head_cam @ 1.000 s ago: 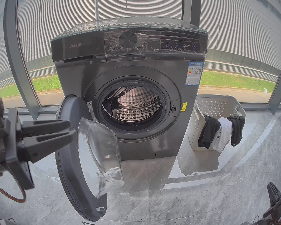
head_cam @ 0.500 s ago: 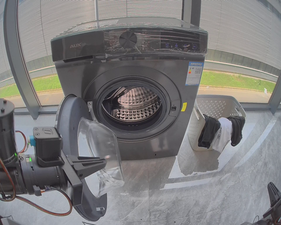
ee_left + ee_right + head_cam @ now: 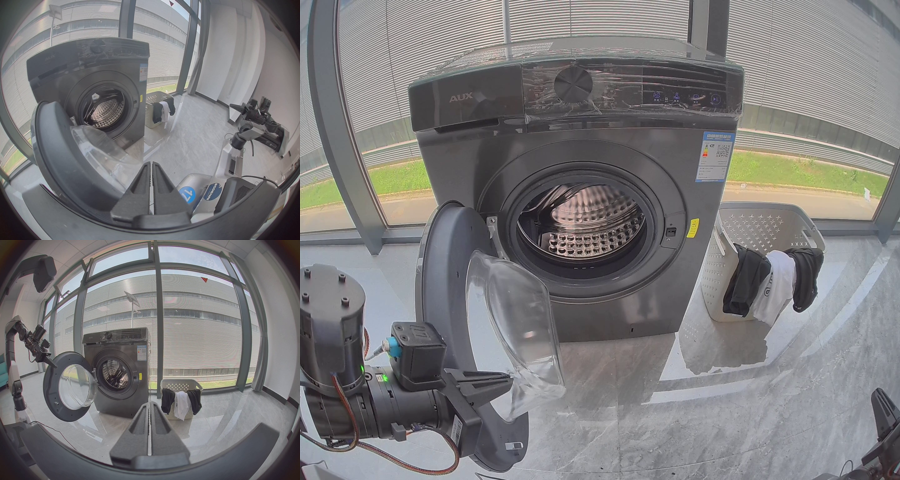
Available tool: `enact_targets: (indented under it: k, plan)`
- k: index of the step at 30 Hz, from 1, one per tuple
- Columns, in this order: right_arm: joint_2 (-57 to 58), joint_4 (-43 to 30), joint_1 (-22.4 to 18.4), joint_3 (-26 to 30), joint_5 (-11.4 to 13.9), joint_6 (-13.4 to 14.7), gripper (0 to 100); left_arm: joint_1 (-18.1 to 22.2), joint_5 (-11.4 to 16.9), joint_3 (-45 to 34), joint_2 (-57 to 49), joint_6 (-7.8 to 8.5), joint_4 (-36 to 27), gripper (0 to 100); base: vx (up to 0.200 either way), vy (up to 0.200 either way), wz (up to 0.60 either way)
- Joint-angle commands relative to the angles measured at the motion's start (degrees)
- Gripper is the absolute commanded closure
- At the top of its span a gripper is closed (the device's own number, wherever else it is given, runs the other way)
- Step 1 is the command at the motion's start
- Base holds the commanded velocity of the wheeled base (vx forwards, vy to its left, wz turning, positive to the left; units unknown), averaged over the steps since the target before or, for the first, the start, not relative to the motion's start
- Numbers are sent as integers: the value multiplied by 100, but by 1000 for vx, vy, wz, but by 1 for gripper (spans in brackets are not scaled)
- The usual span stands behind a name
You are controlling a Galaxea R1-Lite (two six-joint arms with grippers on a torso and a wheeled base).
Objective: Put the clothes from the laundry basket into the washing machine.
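Head view first: the clothes hang over the near rim of the laundry basket, a white piece between two black ones, all limp and creased. The basket stands on the floor at 3 o'clock from the washing machine, just beside its side wall.

From here the basket's bottom is hidden behind the draped cloth, so I cannot tell whether more lies inside. The right gripper is cut off by the frame edge at 5 o'clock in the head view. Its own wrist view shows its fingers pressed together on nothing, well back from the machine.

The left gripper sits at 8 o'clock, low in front of the open door, fingers clenched with nothing between them. Whether it touches the door is unclear.

The basket is white plastic with a pierced wall. The machine is dark grey metal with clear film over its control panel, and its drum is shiny dimpled steel. The round door carries a bulging clear bowl. The floor is glossy grey marble that mirrors the basket.
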State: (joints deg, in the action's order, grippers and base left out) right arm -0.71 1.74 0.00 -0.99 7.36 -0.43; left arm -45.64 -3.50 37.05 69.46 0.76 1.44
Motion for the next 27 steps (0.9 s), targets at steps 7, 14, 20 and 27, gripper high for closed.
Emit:
enact_targets:
  k: [7, 14, 20, 27]
  plan:
    - [71, 1, 0, 55, 2, -1, 100, 460, -248, -286, -240, -93, -56, 100, 0, 0, 0]
    - [71, 1, 0, 55, 2, -1, 100, 758, -485, -549, -434, -111, -56, 100, 0, 0, 0]
    - [71, 1, 0, 55, 2, -10, 100, 996, -529, -716, -680, -120, -65, 100, 0, 0, 0]
    - [71, 1, 0, 55, 2, -10, 100, 1418, -529, -945, -943, -120, -65, 100, 0, 0, 0]
